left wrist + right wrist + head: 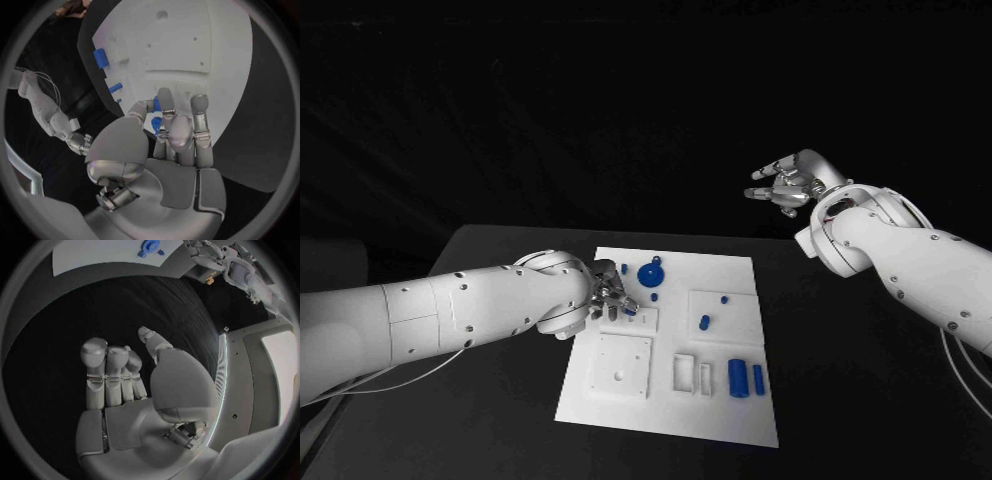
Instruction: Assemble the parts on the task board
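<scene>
The white task board (pixel 661 400) lies mid-table. My left hand (pixel 600 293) rests low over its far-left part; in the left wrist view the left hand (pixel 172 132) pinches a small blue part (pixel 154 104) between thumb and fingers just above the board (pixel 187 50). A round blue part with a tab (pixel 653 276) lies beside that hand. Small blue pieces (pixel 705 322) and two blue cylinders (pixel 737 378) sit further right. My right hand (pixel 790 182) hangs high beyond the table's far edge; the right wrist view shows the right hand (pixel 122 385) holding nothing, fingers apart from the thumb.
Recessed white fixtures (pixel 625 365) stand on the board's near-left half. Bare black tabletop (pixel 488 250) surrounds the board on all sides. The right wrist view looks down from afar on the board's edge (pixel 94 257) and the round blue part (pixel 149 246).
</scene>
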Motion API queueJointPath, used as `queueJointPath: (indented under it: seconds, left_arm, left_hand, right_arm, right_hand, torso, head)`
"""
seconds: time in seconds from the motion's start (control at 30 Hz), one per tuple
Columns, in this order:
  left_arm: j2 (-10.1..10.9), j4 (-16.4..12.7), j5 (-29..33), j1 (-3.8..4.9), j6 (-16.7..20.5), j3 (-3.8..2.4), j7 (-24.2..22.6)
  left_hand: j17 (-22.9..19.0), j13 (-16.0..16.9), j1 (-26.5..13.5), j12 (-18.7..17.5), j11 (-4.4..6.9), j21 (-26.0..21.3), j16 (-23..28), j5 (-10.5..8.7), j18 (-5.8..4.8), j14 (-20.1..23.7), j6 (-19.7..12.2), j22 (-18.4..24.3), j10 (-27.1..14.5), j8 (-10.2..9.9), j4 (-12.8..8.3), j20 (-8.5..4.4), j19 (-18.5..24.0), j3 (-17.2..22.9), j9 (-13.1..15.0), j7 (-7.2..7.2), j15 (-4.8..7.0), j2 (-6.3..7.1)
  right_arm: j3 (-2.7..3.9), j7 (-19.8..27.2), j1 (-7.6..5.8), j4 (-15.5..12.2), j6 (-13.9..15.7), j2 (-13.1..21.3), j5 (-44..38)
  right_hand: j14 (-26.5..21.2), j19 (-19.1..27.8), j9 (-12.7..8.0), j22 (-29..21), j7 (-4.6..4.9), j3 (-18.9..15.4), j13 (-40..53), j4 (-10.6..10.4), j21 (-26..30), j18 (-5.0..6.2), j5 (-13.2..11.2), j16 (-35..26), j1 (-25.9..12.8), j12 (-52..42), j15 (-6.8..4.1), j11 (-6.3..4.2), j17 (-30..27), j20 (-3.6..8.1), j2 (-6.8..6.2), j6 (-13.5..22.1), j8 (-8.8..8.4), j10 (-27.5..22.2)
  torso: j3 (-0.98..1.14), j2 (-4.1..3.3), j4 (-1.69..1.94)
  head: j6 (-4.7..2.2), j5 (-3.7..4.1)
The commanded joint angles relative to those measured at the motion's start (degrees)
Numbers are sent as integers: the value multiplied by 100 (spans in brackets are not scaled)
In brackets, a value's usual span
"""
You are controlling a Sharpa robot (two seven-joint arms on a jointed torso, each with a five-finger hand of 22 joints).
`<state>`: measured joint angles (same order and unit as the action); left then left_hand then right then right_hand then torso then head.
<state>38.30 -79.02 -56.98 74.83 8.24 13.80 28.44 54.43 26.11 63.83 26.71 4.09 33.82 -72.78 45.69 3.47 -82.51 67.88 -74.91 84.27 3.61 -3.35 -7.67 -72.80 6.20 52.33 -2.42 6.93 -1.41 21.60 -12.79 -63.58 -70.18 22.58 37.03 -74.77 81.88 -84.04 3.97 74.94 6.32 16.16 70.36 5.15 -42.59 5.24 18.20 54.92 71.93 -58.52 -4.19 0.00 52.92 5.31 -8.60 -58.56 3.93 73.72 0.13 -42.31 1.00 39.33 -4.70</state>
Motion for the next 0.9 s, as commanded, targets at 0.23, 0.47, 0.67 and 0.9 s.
queueJointPath:
  seconds: [0.23, 0.47, 0.67, 0.9]
  left_arm:
    - [-25, 19, -316, -61, 48, -3, -10]
    - [-44, 46, -378, -94, 43, -3, -30]
    - [-61, 64, -460, -117, 44, -3, -45]
    - [-67, 69, -484, -124, -24, -4, -39]
  left_hand:
    - [-12, -2, 9, 40, 11, -13, -26, 24, -6, -42, 347, -101, 204, 11, -761, 8, -34, 721, 67, 304, 13, -23]
    - [-30, -11, 9, 45, 7, -15, -28, 27, 1, -39, 349, -100, 204, 11, -772, 13, -33, 718, 59, 302, 12, -28]
    - [-30, -11, 9, 45, 7, -15, -28, 27, 1, -39, 349, -100, 204, 11, -772, 13, -33, 718, 59, 302, 12, -28]
    - [-36, -12, 9, 45, 6, -15, -27, 26, 1, -38, 349, -100, 204, 11, -773, 14, -33, 717, 56, 302, 11, -28]
  right_arm:
    - [4, -4, -7, 58, 37, -25, 7]
    - [4, -21, -7, 80, 16, -32, 7]
    - [4, -35, -7, 85, -10, -37, 7]
    - [4, -50, -7, 91, -34, -40, 6]
  right_hand:
    - [41, -319, -10, 239, -2, 29, -5, -9, 6, 31, 20, -33, -60, 0, -5, -13, 5, 9, 13, -41, -35, 1]
    - [41, -319, -10, 239, -2, 29, -5, -9, 6, 31, 20, -33, -60, 0, -5, -13, 5, 9, 13, -41, -35, 1]
    - [47, -319, -9, 231, -3, 31, -11, -6, -4, 28, 26, -34, -70, -4, -5, -13, 24, 11, 8, -43, -34, 3]
    - [49, -320, -7, 232, -7, 27, -8, -3, -21, 26, 25, -33, -72, -14, -6, -15, 37, 11, 11, -58, -32, 7]
  torso:
    - [-3, -11, 2]
    - [-2, -10, 7]
    - [-1, -9, 10]
    - [-1, -11, 19]
  head:
    - [44, 24]
    - [63, 30]
    - [58, 32]
    - [65, 46]
